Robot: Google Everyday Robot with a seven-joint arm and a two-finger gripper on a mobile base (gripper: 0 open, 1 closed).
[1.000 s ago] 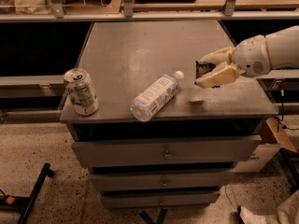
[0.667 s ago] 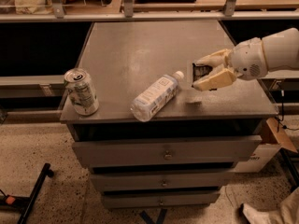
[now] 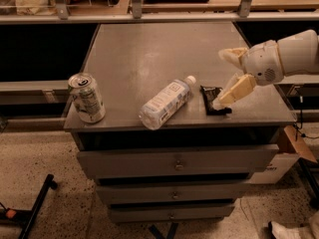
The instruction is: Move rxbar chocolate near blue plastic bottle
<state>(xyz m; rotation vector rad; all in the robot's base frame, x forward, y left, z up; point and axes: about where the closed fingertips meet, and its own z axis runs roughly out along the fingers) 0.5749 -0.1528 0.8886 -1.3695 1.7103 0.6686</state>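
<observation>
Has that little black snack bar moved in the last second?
Yes. The rxbar chocolate has come down from mid-air to lie flat on the tabletop, just right of the blue plastic bottle, which stayed put. The gripper is open above it.

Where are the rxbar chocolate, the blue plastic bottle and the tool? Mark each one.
rxbar chocolate (image 3: 209, 95): camera view, upper left part of the black wrapper.
blue plastic bottle (image 3: 164, 102): camera view, label at mid-body.
tool (image 3: 220, 79): camera view, midway between its open fingertips, just above the bar.
</observation>
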